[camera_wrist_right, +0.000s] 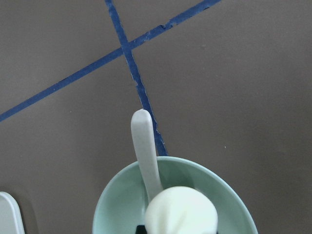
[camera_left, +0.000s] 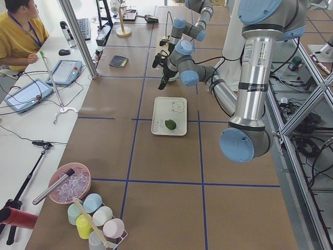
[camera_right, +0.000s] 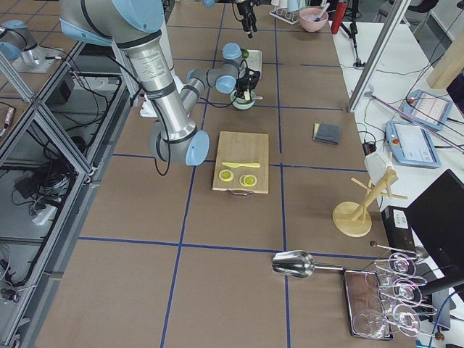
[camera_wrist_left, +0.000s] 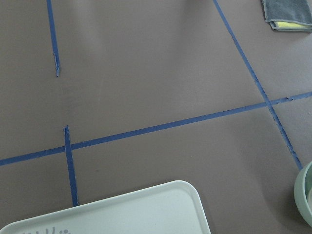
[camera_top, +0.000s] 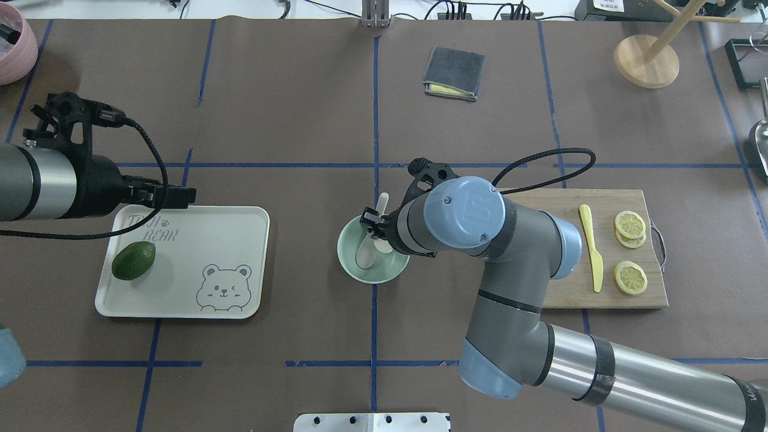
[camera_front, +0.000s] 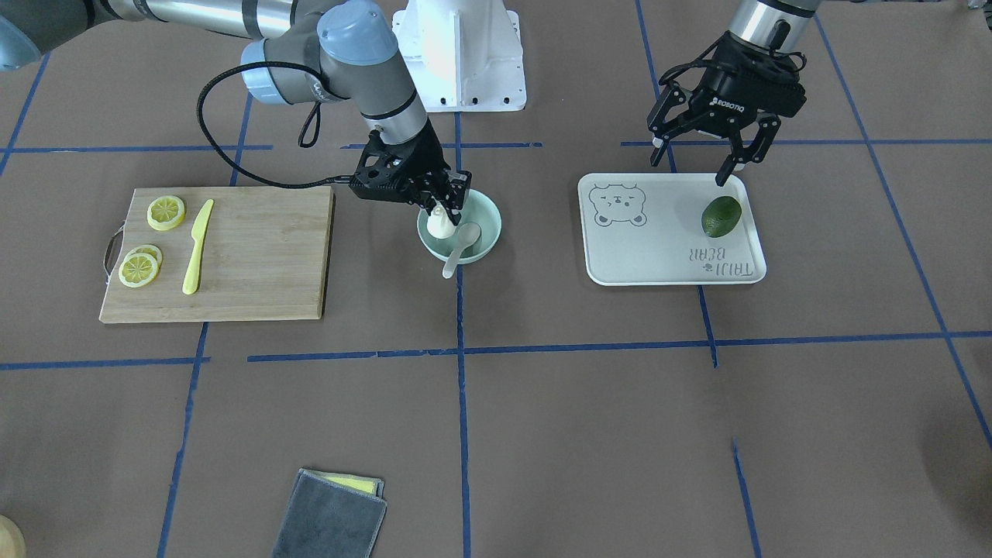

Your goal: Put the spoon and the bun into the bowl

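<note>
Bun (camera_wrist_right: 181, 212) over bowl (camera_wrist_right: 119, 195), my right jaws gripping it | spoon (camera_wrist_right: 145, 151) leaning in bowl | left jaws open over tray (camera_front: 666, 252) edge

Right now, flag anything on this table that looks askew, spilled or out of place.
Only a small thing: the spoon lies tilted in the bowl, its handle poking out over the rim toward the operators' side. The right pincer holds the bun over the bowl. Nothing looks spilled or damaged.
</note>
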